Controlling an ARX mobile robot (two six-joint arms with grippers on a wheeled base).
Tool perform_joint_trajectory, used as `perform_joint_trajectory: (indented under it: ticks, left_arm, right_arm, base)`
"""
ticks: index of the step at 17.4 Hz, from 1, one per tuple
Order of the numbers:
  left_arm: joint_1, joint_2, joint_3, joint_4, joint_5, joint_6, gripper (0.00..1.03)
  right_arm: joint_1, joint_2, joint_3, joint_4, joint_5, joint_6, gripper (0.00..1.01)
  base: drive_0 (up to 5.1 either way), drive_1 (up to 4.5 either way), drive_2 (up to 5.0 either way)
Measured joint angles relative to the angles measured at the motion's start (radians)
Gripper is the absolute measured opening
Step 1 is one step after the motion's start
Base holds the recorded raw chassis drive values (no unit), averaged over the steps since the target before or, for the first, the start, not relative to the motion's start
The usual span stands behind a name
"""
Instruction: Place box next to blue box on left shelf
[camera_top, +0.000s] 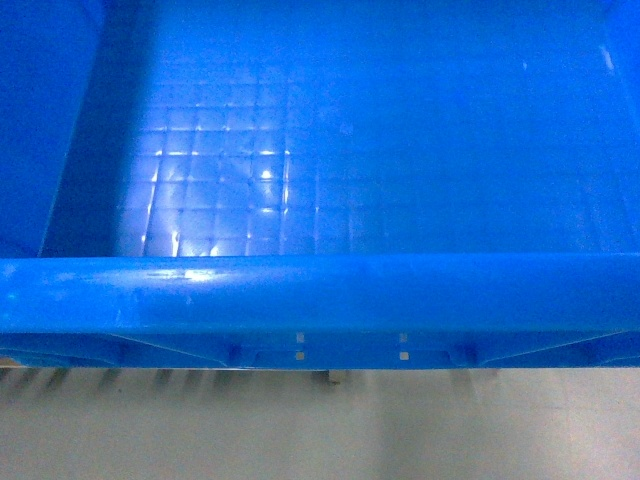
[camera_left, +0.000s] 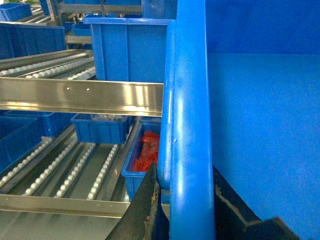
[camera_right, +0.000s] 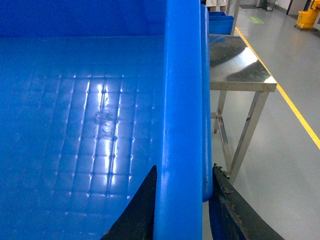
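Both grippers clamp the one box (camera_top: 330, 150): the left gripper (camera_left: 187, 210) pinches its left rim, the right gripper (camera_right: 184, 200) its right rim, a dark finger on each side of the wall. The box sits upright, open top up, long axis running across the head view. Left of it lies the left shelf (camera_left: 60, 170), bearing several blue bins (camera_left: 100, 129); a steel table (camera_right: 240, 70) stands right.
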Motion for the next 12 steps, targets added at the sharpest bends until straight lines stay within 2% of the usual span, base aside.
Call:
perform_joint_trajectory:
  ticks: [12]
  left_arm:
    - [0.0,0.0,-0.001,0.003,0.0,0.0,0.17]
  right_arm:
    - [0.0,0.0,0.0,0.003,0.0,0.0,0.21]
  base:
    - [-5.0,2.44,2.4]
